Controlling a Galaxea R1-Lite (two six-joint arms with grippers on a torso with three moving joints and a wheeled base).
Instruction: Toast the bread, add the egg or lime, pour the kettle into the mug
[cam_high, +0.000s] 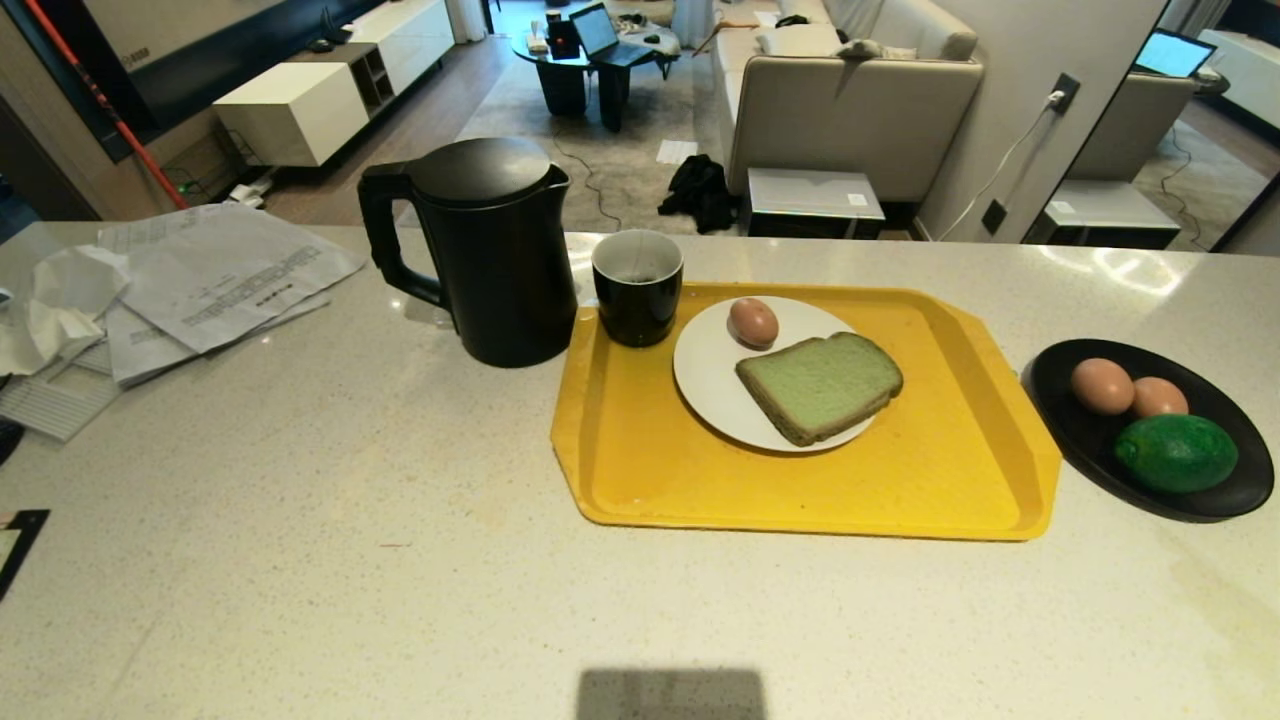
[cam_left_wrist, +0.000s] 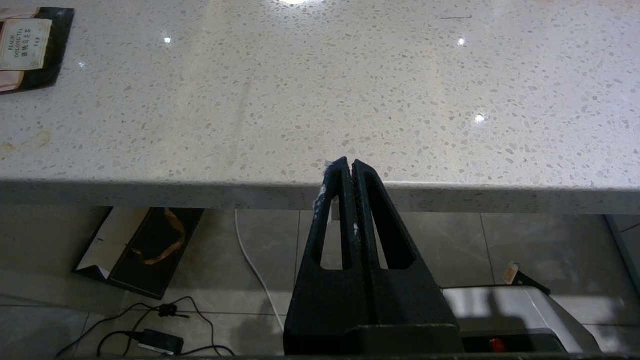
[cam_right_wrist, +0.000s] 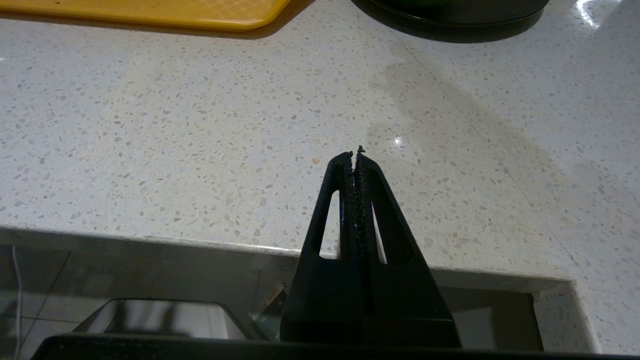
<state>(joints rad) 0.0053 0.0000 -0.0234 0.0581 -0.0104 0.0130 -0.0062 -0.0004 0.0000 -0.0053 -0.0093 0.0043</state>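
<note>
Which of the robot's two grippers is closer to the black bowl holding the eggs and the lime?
The right gripper: the black bowl's rim shows just beyond it. The left gripper hangs at the counter's near edge, with no bowl in its view.

kettle (cam_high: 495, 250) beside mug (cam_high: 637, 287), open counter (cam_high: 300, 560) nearer

Your tray (cam_high: 960, 470): mug (cam_high: 637, 288) far-left, plate (cam_high: 712, 385) right of it with egg (cam_high: 753, 322) behind bread (cam_high: 820, 387); kettle (cam_high: 490, 250) left of tray, lime (cam_high: 1176, 453) far right
</note>
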